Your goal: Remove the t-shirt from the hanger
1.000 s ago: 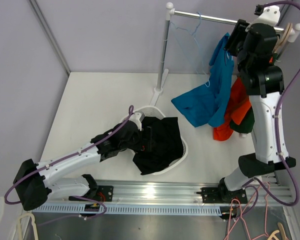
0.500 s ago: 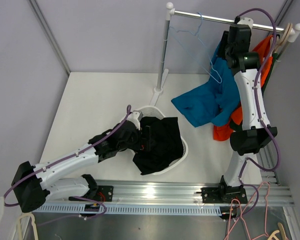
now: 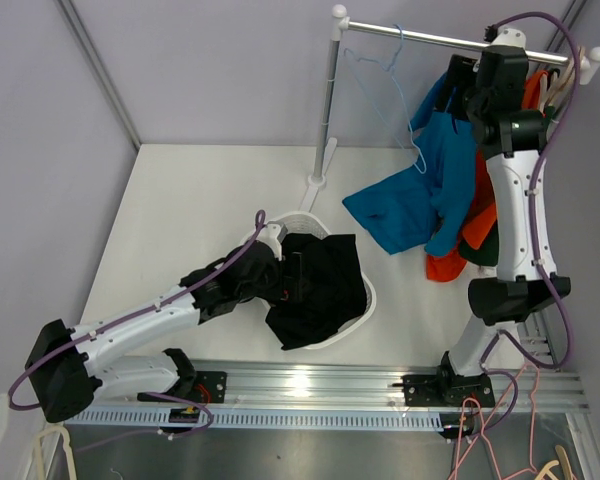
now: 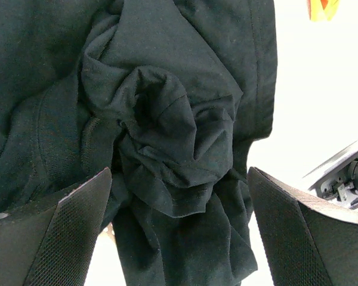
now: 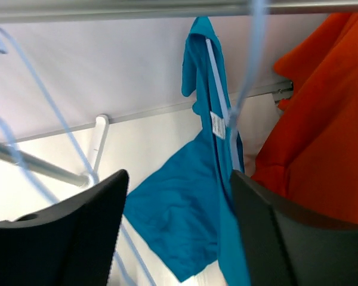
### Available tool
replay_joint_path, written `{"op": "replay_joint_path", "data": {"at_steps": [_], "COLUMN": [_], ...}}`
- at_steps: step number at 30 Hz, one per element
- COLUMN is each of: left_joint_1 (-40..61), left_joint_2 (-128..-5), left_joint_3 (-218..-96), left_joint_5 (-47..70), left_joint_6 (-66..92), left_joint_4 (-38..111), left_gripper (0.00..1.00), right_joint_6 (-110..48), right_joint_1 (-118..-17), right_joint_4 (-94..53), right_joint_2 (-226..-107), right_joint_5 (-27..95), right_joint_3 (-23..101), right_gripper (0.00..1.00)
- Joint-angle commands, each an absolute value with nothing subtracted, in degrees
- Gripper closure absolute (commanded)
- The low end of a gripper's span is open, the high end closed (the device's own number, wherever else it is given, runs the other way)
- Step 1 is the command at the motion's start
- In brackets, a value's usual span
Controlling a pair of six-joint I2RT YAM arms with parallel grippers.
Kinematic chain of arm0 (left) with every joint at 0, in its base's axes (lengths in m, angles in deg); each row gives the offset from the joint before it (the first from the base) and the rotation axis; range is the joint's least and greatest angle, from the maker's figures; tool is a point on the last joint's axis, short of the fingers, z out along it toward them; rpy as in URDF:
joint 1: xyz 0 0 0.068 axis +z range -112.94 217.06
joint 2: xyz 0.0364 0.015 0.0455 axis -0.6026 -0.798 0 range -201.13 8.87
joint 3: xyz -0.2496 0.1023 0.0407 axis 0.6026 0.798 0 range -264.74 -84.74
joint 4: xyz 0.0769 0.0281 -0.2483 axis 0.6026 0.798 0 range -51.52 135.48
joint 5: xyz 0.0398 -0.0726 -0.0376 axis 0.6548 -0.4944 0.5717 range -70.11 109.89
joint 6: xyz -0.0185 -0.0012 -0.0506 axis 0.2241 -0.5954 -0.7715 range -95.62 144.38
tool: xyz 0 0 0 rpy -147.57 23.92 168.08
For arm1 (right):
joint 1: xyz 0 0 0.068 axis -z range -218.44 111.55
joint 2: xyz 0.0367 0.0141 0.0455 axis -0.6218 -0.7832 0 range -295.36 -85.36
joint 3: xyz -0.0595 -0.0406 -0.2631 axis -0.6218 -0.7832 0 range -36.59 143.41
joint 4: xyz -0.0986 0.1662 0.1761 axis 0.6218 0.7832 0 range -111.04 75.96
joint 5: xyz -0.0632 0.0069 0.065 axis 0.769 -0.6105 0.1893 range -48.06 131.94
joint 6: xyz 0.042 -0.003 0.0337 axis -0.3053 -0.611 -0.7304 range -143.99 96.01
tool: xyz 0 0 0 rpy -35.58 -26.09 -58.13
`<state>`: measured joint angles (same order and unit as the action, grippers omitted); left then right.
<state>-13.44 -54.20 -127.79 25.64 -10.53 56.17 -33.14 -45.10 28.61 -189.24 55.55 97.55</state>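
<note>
The left arm (image 3: 140,322) and the right arm (image 3: 515,215) are built alike: glossy white tubular links joined by bulky black housings. A thin purple cable (image 3: 574,60) is tied along each. Their black base blocks are bolted to a ribbed silver aluminium rail (image 3: 310,385). The left tool (image 4: 179,176) has matte black fingers (image 4: 68,235) faced with fine mesh texture. The right tool (image 5: 178,174) has smooth matte black ones.

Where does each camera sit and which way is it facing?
Top external: above and behind, looking down on the table; left arm, right arm show.
Left wrist: looking down at the black garment; open left gripper frames it.
Right wrist: up by the rail, facing the blue t-shirt; right gripper below.
Shared: blue t-shirt, in top and right wrist.
</note>
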Motion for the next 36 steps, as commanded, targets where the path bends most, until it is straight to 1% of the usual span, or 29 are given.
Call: {"op": "replay_joint_path", "data": {"at_steps": [1,2,3,5,7,10,13,14,15,16,20,21,26,27,29,30,31,32,33,35,36], "left_joint_1": [-13.74,-13.74,-13.74,-13.83,-13.83,-14.01,-14.09,-14.09,-14.18,-14.18,-14.18,-14.18,-14.27,-14.18,-14.27,-14.18,-14.18,-14.18,-14.27,-14.27,-14.18], "left_joint_2": [-54.32,-54.24,-54.32,-54.32,-54.50,-54.67,-54.76,-54.85,-54.85,-54.85,-54.76,-54.85,-54.76,-54.76,-54.59,-54.50,-54.50,-54.41,-54.32,-54.32,-54.32], "left_joint_3": [-128.77,-128.86,-128.86,-128.95,-128.95,-129.04,-129.21,-129.13,-129.21,-129.13,-129.47,-129.56,-130.00,-130.26,-130.09,-130.00,-129.57,-129.39,-129.39,-128.95,-128.69], "left_joint_5": [24.98,24.98,24.90,24.72,24.46,24.19,24.28,24.28,24.28,24.28,24.63,24.63,25.42,25.60,25.86,25.86,25.95,25.95,25.95,25.95,26.04], "left_joint_6": [-10.07,-9.98,-9.98,-10.07,-10.16,-10.16,-10.07,-10.07,-10.16,-10.16,-9.89,-9.72,-9.10,-8.93,-8.75,-8.75,-8.66,-8.66,-8.66,-8.66,-8.66], "left_joint_4": [54.56,54.56,54.48,54.39,54.21,54.04,53.95,54.04,54.04,54.04,54.47,54.56,55.26,55.44,55.44,55.36,55.35,55.27,55.18,55.00,54.92], "left_gripper": [0.00,0.00,0.00,0.00,0.00,0.00,0.01,0.01,0.01,0.00,0.01,0.01,0.00,0.01,0.01,0.00,0.01,0.01,0.00,0.00,0.00], "right_joint_6": [-32.96,-32.96,-32.96,-32.52,-32.08,-30.94,-30.41,-30.24,-30.23,-30.06,-29.79,-29.79,-28.92,-28.74,-28.13,-28.04,-27.78,-27.34,-27.07,-26.02,-25.84], "right_joint_1": [-45.12,-45.12,-45.12,-45.12,-45.12,-44.42,-43.46,-43.19,-43.10,-42.93,-42.58,-42.58,-42.66,-42.66,-42.58,-42.58,-42.58,-42.58,-42.58,-42.58,-42.40], "right_joint_4": [29.49,30.45,30.81,30.90,29.06,28.35,28.97,28.97,28.79,28.36,27.21,27.04,24.49,24.14,22.91,22.56,22.12,21.33,21.06,20.44,20.36], "right_joint_2": [-182.49,-181.35,-180.73,-179.50,-178.00,-179.84,-184.39,-185.46,-186.43,-187.92,-191.17,-191.79,-193.47,-193.82,-194.17,-194.52,-194.61,-194.78,-195.31,-196.01,-196.45], "right_joint_5": [53.72,53.80,54.15,54.77,56.35,56.71,56.18,56.09,55.92,55.74,55.74,55.83,56.88,56.97,57.14,57.23,57.84,58.20,58.72,59.78,60.04], "right_joint_3": [97.00,96.91,96.74,95.08,92.09,92.86,96.99,99.00,99.81,100.34,103.67,104.81,105.61,105.61,105.44,105.35,105.00,104.91,104.91,104.91,104.82], "right_gripper": [0.24,0.24,0.17,0.12,0.10,0.09,0.14,0.18,0.23,0.24,0.26,0.28,0.30,0.32,0.40,0.47,0.56,0.68,0.82,0.90,0.90]}}
